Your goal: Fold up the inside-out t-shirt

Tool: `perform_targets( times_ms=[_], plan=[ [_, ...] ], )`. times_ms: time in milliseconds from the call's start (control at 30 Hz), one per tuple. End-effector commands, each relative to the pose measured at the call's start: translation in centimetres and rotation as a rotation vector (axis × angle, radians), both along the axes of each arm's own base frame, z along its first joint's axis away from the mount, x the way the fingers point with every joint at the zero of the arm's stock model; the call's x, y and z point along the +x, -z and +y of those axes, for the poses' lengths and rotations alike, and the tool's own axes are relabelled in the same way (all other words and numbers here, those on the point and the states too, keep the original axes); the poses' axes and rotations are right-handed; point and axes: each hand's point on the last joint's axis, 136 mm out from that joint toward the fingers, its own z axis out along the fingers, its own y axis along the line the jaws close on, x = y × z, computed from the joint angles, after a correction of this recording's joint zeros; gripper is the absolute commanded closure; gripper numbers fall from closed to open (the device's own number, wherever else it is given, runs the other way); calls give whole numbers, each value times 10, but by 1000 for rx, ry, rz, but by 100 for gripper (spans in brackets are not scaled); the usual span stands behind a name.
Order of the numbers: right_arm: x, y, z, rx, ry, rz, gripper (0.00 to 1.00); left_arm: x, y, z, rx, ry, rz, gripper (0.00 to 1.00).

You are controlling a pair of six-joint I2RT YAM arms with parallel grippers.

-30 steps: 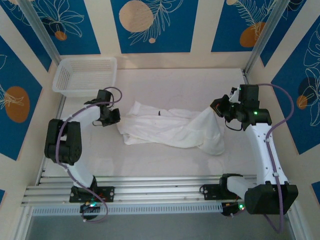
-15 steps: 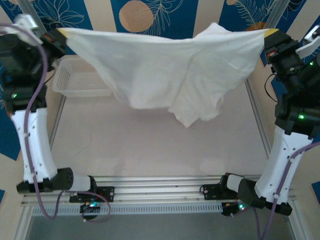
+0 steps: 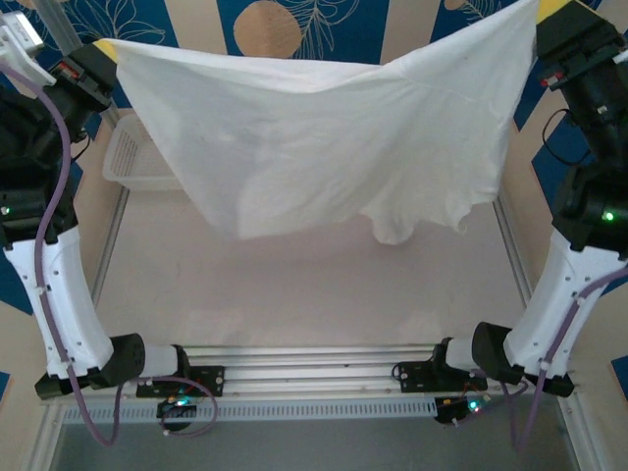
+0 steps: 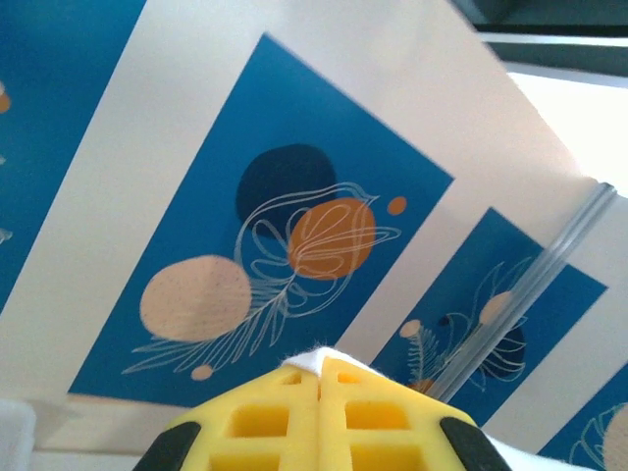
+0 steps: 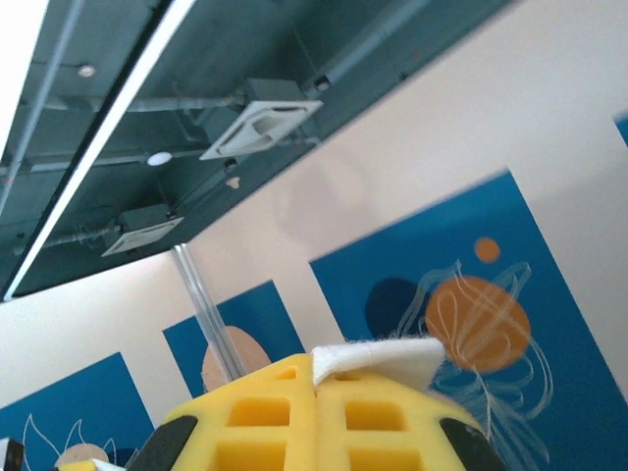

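White, soft and wrinkled, the plain short-sleeved cloth t-shirt hangs in the air as one wide sheet in the overhead view, stretched between the two raised arms above the pale table top. The left gripper, at about 10 o'clock, has its jaws pressed together on one upper corner. The right gripper, at about 1 o'clock and partly cut off by the top edge, is clamped the same way on the other corner. The upper edge sags between them, and the ragged lower edge drops toward 6 o'clock. A rounded lobe is lowest, at about 5 o'clock of the sheet, and whether it touches the table cannot be told. Sleeves, neck opening and seams are lost in the folds, so inside and outside are hard to tell apart. In the left wrist view the yellow ribbed fingertips meet with no gap, and only a small white tuft shows at their 12 o'clock tip. In the right wrist view the yellow fingertips are likewise closed, with a thicker white flap sticking out toward 1 o'clock. The white plastic mesh basket, at 10 o'clock on the table, is mostly covered by the shirt's left side. The blue wall panels with orange and cream discs are largely screened too.
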Motion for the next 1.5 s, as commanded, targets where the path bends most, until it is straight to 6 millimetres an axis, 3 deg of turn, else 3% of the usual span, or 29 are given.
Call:
perform_targets(
  times_ms=[0,100,200,300,433,533,667,867,900,933,967,1033,1100,1233,1300,1367,1467],
  plan=[
    [-70,-40,15,-115,87,-267,100,-62,-50,-14,74,19,-203,100],
    [-85,-50,15,-129,126,-320,100,-80,-62,-18,99,20,-253,100],
    [-69,-48,11,-119,119,-280,100,-71,-56,-13,92,-8,-221,100],
    [-29,-36,4,-99,79,-188,100,-43,-35,-7,83,-11,-153,100],
    [40,-6,-4,-99,12,-50,100,14,13,-2,67,12,-36,100],
    [103,31,-11,-73,-32,93,100,59,61,-9,55,70,78,100],
    [179,94,-3,-108,-78,261,100,116,141,-32,108,84,243,100],
    [313,227,-12,-51,-107,568,100,218,284,-68,255,20,520,100],
    [326,240,-13,-40,-111,601,99,234,303,-71,256,5,554,100],
    [346,264,-14,-29,-119,648,88,252,324,-75,256,-4,588,94],
    [364,284,-15,-18,-124,687,70,269,341,-76,255,-15,614,81],
    [385,312,-19,12,-138,737,55,291,353,-79,258,-22,621,65],
    [392,326,-27,61,-150,772,39,300,342,-79,273,-28,589,56],
    [377,332,-39,58,-115,848,34,288,296,-78,307,-25,511,43],
    [363,335,-41,67,-105,897,35,271,284,-86,300,26,516,43],
    [341,348,-50,98,-59,998,35,245,284,-104,298,108,556,43],
    [298,388,-72,200,36,1203,36,197,306,-146,343,231,619,44]
  ],
)
